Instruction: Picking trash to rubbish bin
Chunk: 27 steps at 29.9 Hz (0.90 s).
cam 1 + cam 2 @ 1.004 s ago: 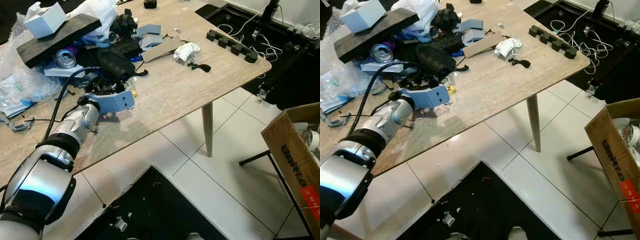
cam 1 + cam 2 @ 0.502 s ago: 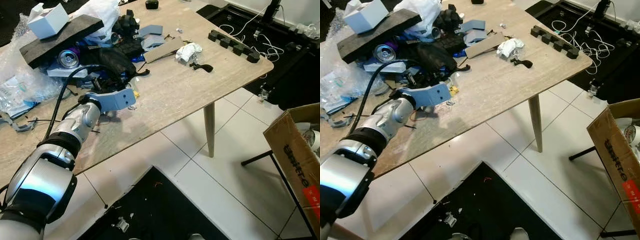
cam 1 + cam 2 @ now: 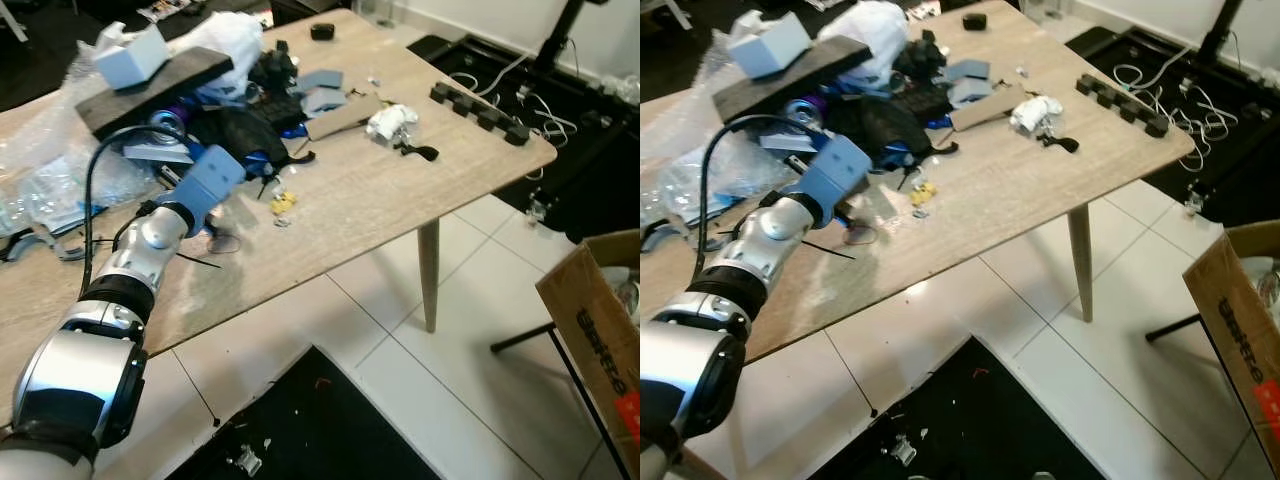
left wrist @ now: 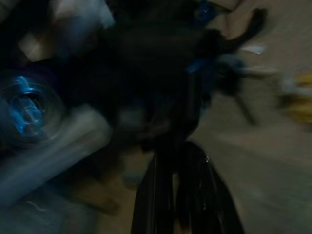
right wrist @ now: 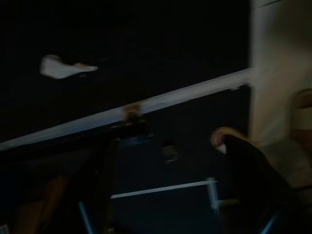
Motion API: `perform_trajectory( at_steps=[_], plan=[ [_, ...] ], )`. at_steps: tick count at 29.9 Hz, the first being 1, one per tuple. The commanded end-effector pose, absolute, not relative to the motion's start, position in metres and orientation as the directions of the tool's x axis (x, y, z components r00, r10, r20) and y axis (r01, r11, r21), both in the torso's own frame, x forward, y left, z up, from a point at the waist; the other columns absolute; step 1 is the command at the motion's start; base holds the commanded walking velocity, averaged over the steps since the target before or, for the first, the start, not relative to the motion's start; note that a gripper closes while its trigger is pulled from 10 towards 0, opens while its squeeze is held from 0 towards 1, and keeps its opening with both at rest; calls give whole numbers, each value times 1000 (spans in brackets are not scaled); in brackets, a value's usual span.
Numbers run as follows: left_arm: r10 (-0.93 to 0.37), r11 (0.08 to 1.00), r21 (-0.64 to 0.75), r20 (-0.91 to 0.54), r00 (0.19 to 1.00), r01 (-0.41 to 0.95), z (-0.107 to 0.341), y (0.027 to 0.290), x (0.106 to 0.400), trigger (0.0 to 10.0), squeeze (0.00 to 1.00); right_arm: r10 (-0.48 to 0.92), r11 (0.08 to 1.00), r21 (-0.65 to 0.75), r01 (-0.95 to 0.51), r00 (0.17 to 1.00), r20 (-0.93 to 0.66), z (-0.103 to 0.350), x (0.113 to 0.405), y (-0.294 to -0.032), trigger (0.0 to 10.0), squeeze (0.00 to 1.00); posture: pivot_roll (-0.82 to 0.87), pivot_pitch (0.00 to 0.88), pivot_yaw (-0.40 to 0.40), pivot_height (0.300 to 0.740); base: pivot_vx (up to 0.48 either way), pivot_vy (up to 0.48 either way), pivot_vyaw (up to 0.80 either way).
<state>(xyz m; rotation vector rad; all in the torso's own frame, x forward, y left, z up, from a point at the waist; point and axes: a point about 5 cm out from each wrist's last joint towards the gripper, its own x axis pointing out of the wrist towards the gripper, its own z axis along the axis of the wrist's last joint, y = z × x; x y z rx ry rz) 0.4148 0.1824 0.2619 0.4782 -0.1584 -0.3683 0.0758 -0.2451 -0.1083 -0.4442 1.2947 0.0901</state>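
Observation:
Trash is heaped at the back left of the wooden table (image 3: 400, 200): a black bag (image 3: 235, 130), a purple can (image 3: 165, 122), a cardboard strip (image 3: 340, 112) and crumpled white paper (image 3: 392, 120). My left arm reaches over the table, its blue wrist block (image 3: 210, 175) tilted up at the pile's edge. In the blurred left wrist view the left gripper (image 4: 173, 146) looks shut, its tips against dark clutter beside the can (image 4: 24, 109). I cannot tell whether it holds anything. The right wrist view is dark, with the floor below.
A brown cardboard box (image 3: 600, 330) stands on a black-legged stand at the right. A grey foam slab (image 3: 155, 80) carries a white box (image 3: 135, 55). Yellow bits (image 3: 283, 202) lie near my wrist. Black foam blocks (image 3: 480, 112) line the table's right edge; a black mat (image 3: 300, 420) lies below.
The camera has shifted. My left wrist has swung left, away from the yellow bits and toward the can, and its blue block now tilts upward.

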Motion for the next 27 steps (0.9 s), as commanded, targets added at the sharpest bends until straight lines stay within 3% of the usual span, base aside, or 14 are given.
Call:
perform_trajectory(
  at_steps=[1, 5, 8, 13, 15, 20, 23, 24, 25, 26, 27],
  plan=[
    [-508, 831, 273, 17, 861, 485, 235, 178, 409, 0, 0, -167, 919, -243, -310, 253, -953, -111, 70, -242, 10000, 0, -237, 268, 100, 740, 0, 0, 0],
    [-685, 719, 41, 207, 698, 693, 235, 172, 393, 0, 0, -167, 919, -244, -308, 257, -952, -109, 77, -243, 10000, 0, -221, 232, 90, 740, 0, 0, 0],
    [-724, 648, -14, 302, 621, 762, 233, 169, 380, 0, 0, -164, 920, -243, -309, 261, -951, -109, 81, -242, 10000, 0, -214, 218, 82, 740, 0, 0, 0],
    [-678, 621, -118, 414, 607, 774, 222, 174, 366, 0, 0, -155, 916, -242, -320, 274, -949, -107, 89, -241, 10000, 0, -195, 200, 70, 740, 0, 0, 0],
    [-600, 645, -194, 472, 646, 740, 215, 186, 364, 0, 0, -150, 911, -243, -332, 281, -948, -106, 95, -240, 10000, 0, -174, 192, 59, 740, 0, 0, 0],
    [-552, 640, -241, 517, 655, 730, 214, 192, 360, 0, 0, -148, 907, -244, -343, 284, -948, -105, 98, -240, 10000, 0, -165, 184, 55, 740, 0, 0, 0],
    [-525, 560, -305, 588, 615, 770, 217, 191, 347, 0, 0, -145, 905, -243, -350, 285, -948, -105, 101, -239, 10000, 0, -160, 175, 52, 740, 0, 0, 0],
    [-545, 485, -312, 623, 561, 817, 217, 184, 337, 3059, 0, -142, 904, -243, -352, 287, -947, -105, 103, -239, 10000, 0, -159, 169, 52, 740, 0, 0, 0],
    [-545, 485, -312, 623, 561, 817, 217, 184, 337, 3059, 0, -142, 904, -243, -352, 287, -947, -105, 103, -239, 10000, 0, -159, 169, 52, 740, 0, 0, 0],
    [-563, 461, -304, 627, 539, 834, 216, 180, 333, 4431, 0, -142, 904, -243, -352, 288, -947, -105, 103, -239, 10000, 0, -160, 162, 51, 740, 0, 0, 0],
    [-585, 420, -299, 632, 507, 857, 214, 174, 328, 9216, 0, -141, 904, -242, -352, 289, -947, -105, 104, -238, 10000, 0, -161, 158, 52, 740, 0, 0, 0]
  ],
)
